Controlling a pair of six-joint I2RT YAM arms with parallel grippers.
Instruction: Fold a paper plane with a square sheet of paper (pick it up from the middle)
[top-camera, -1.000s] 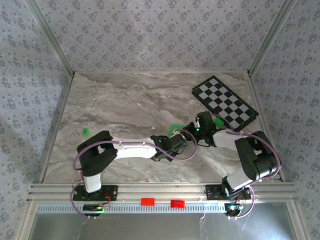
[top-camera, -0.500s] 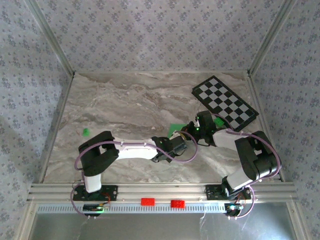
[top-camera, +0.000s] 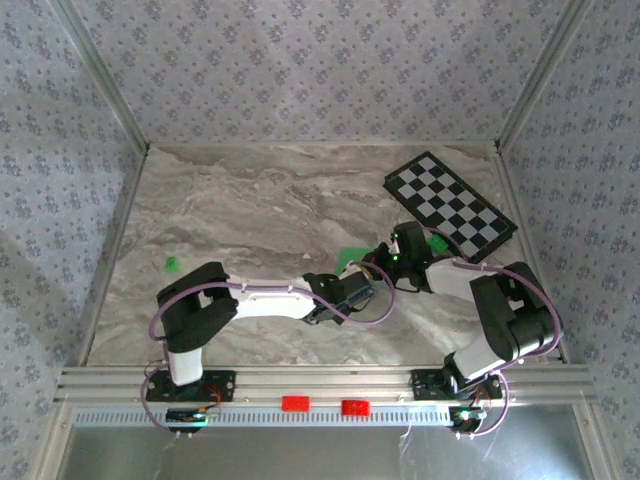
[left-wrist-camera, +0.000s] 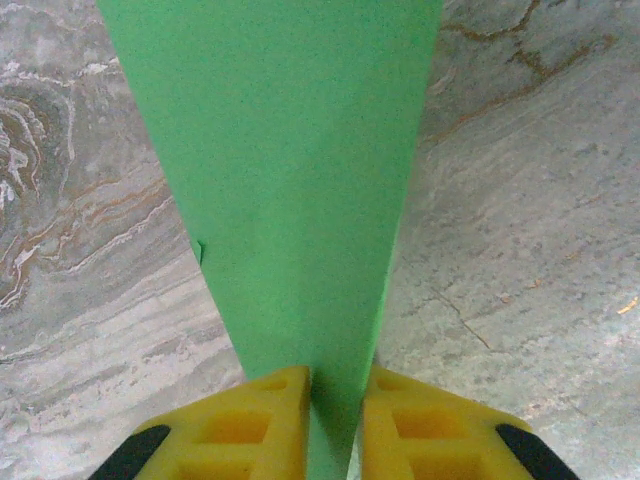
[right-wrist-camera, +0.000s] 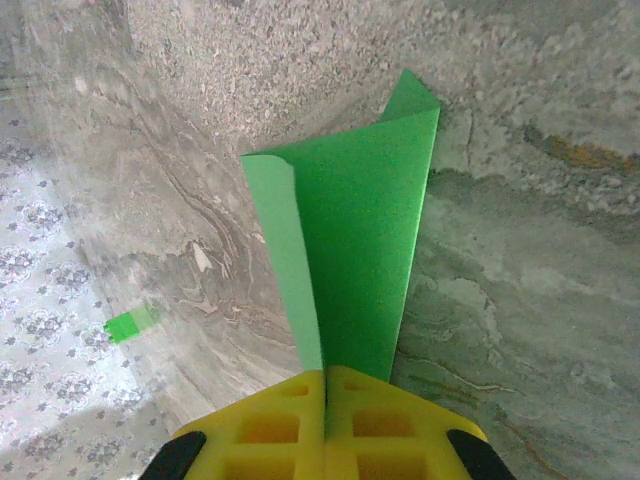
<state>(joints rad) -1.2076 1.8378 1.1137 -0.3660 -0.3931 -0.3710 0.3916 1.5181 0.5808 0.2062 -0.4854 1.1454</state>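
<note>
Green paper (left-wrist-camera: 290, 170) — long axis along left pincer (left-wrist-camera: 336, 390) | narrows toward it

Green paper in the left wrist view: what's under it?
The marble table shows on either side of the green paper. The strip directly beneath the paper is covered, so anything there cannot be seen. The yellow left fingers are closing on its near end.

White arms (top-camera: 265, 297); lilac cables (top-camera: 347, 316); yellow fingers (left-wrist-camera: 262, 422)
</note>
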